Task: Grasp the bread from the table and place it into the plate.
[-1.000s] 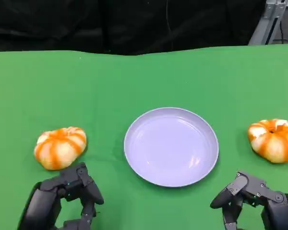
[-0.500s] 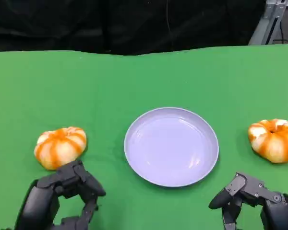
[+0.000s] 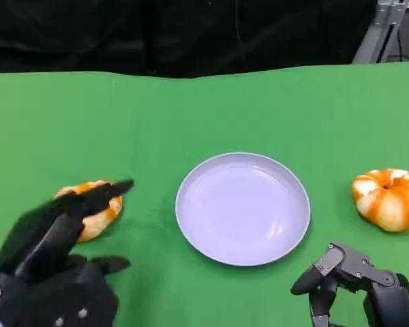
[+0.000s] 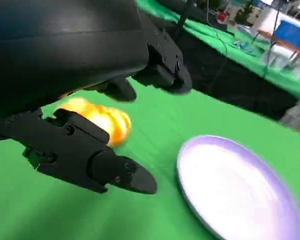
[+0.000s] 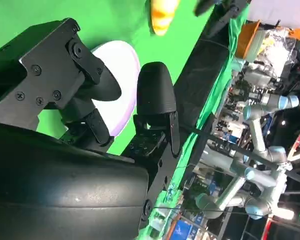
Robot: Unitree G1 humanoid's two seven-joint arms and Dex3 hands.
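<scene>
Two round orange-and-white striped breads lie on the green table. One bread (image 3: 103, 212) (image 4: 97, 117) is left of the lavender plate (image 3: 243, 208) (image 4: 235, 192); the other bread (image 3: 388, 199) is to its right. My left hand (image 3: 54, 266) is raised and blurred, its fingers (image 4: 95, 162) spread above and around the left bread and partly covering it; I see no contact. My right hand (image 3: 354, 281) hangs low near the table's front edge, fingers (image 5: 155, 100) loosely bent, holding nothing. The plate (image 5: 122, 75) holds nothing.
A black backdrop runs behind the table's far edge (image 3: 204, 73). A grey metal stand (image 3: 385, 27) rises at the back right. Bare green cloth (image 3: 157, 122) stretches between the breads, the plate and the far edge.
My left hand has reached forward over the left bread, its fingers opening out. The right hand has barely shifted. Breads and plate have stayed put.
</scene>
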